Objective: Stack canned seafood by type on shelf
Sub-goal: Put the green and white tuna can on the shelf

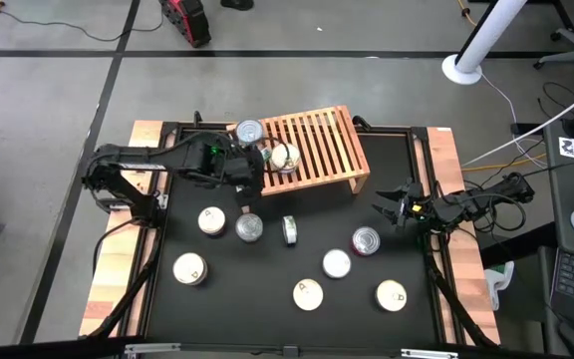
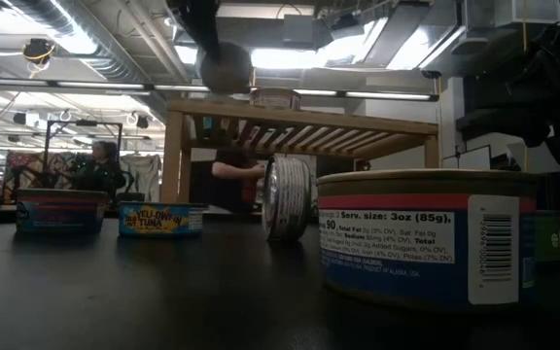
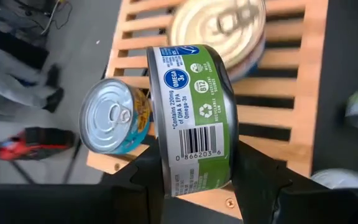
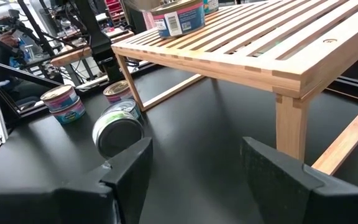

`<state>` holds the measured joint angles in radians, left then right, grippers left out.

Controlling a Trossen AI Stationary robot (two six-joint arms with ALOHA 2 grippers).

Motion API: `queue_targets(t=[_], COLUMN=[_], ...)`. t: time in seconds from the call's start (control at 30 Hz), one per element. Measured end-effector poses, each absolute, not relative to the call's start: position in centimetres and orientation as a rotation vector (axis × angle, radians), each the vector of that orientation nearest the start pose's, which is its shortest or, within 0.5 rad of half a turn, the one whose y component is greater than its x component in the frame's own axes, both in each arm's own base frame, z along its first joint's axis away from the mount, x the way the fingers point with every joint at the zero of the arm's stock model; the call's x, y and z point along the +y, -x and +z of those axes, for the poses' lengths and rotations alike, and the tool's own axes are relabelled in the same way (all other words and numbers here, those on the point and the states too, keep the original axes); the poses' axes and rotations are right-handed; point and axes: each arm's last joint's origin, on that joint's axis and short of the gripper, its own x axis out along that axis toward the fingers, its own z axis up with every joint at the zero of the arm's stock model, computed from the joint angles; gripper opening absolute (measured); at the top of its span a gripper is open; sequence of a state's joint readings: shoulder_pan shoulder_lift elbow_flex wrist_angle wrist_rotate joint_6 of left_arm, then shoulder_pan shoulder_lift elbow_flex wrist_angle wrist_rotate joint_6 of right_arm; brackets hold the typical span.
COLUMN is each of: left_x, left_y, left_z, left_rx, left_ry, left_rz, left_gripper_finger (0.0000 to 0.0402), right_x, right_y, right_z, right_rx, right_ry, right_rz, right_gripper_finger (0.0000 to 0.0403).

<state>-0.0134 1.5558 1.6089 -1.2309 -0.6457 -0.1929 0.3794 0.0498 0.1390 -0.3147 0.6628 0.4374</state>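
Green-labelled and turned on its edge, 1 can [image 3: 194, 118] sat clamped between the fingers of the left tool [image 1: 251, 168], held over the shelf's [image 1: 319, 150] 9 o'clock edge. 2 cans were up there already: a silver-lidded one [image 1: 250, 131] perched at the 10 o'clock corner and a cream-lidded one [image 1: 285, 156] just beside the held can, toward 3 o'clock. The remaining cans lay on the black table [image 1: 397, 170] toward 6 o'clock of the shelf, including one standing on its rim [image 1: 290, 229]. The right tool [image 1: 395, 207] waited open and empty over the table near the shelf's 4 o'clock corner.

The risk looked plain: released on edge, the held can would likely roll across the slats or drop off the side. The corner can seemed to overhang, so a nudge from the fingers could tip it off.
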Motion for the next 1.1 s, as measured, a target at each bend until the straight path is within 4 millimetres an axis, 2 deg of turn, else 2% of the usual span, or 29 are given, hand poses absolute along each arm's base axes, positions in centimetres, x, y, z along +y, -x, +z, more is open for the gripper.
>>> queue_targets(t=[0.23, 0.47, 1.1], left_x=[1.5, 1.5, 1.4], left_y=[-31.0, -31.6, -31.8], left_z=[33.3, 31.5, 31.2], left_rx=[1.219, 1.366, 1.38], left_ry=[-0.421, -0.569, -0.568], left_rz=[0.613, 0.548, 0.52], left_gripper_finger=[0.0143, 0.0146, 0.0242], right_x=[1.4, 1.4, 1.4], right_y=[-8.4, -8.4, -8.4], right_z=[17.9, 17.8, 17.9], right_rx=[0.126, 0.126, 0.125], right_ry=[-0.323, -0.323, -0.323], right_rz=[-0.319, -0.32, -0.32], right_gripper_finger=[0.0243, 0.0243, 0.0243])
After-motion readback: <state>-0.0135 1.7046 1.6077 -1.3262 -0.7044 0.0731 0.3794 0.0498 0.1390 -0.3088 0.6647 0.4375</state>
